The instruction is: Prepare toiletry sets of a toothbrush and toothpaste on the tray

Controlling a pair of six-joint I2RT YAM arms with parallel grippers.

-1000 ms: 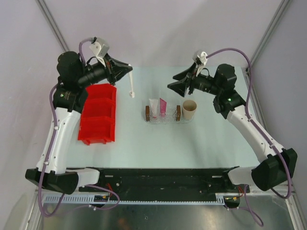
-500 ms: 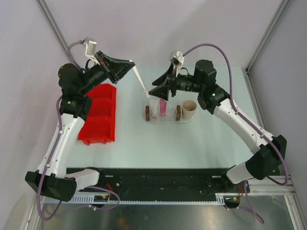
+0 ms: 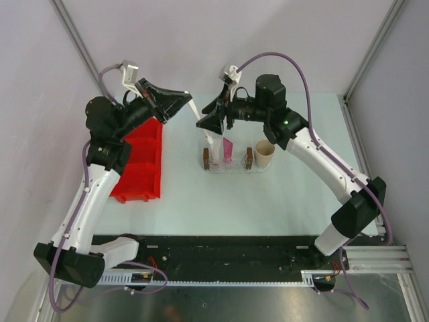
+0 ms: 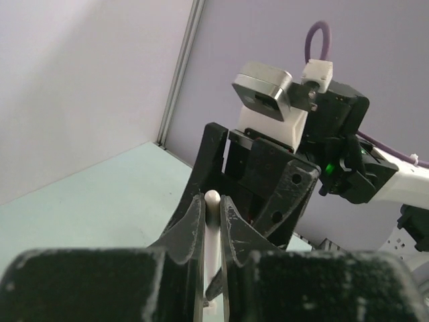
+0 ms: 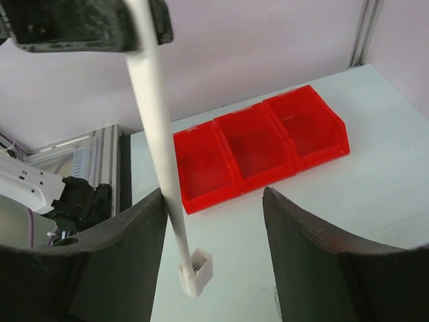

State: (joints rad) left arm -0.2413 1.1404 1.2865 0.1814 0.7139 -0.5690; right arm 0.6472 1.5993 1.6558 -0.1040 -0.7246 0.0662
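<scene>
Toothbrush [image 5: 164, 147], white: we are clamping it in the left gripper [image 4: 212, 208]; head hanging between the fingers of the right gripper [image 5: 214, 201], gaping wide.

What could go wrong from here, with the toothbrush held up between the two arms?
The toothbrush sits off-centre between the open right jaws, near one finger, so closing might knock it askew. Should the left jaws let go early, it could drop onto the tubes in the tray.
</scene>
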